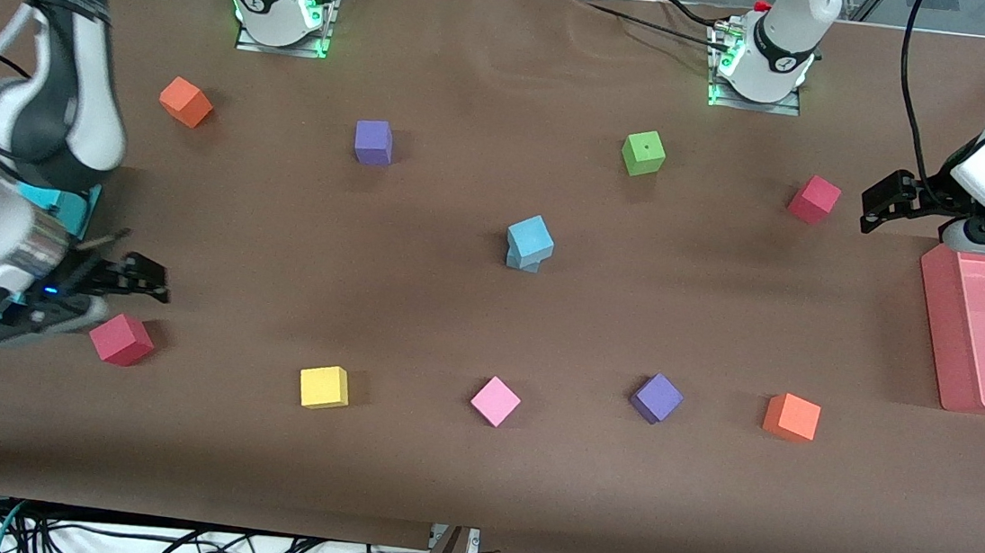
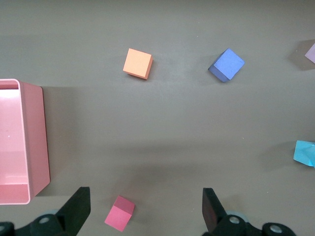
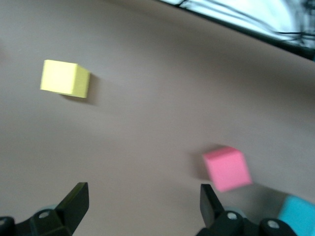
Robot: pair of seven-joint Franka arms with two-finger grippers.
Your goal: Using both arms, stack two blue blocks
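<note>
The two blue blocks (image 1: 530,242) stand stacked in the middle of the table, the upper one twisted a little on the lower. An edge of the stack (image 2: 305,153) shows in the left wrist view. My left gripper (image 1: 884,201) hangs open and empty at the left arm's end of the table, over the cloth by a red cube (image 1: 814,199); in its wrist view the left gripper (image 2: 146,200) has nothing between its fingers. My right gripper (image 1: 140,277) is open and empty at the right arm's end, just above another red cube (image 1: 122,338). The right gripper (image 3: 142,196) frames that cube and a yellow one.
A pink bin (image 1: 936,319) lies under the left arm and a teal bin (image 1: 70,209) under the right arm. Loose cubes ring the stack: orange (image 1: 187,102), purple (image 1: 373,141), green (image 1: 643,153), yellow (image 1: 324,387), pink (image 1: 495,400), purple (image 1: 656,397), orange (image 1: 792,417).
</note>
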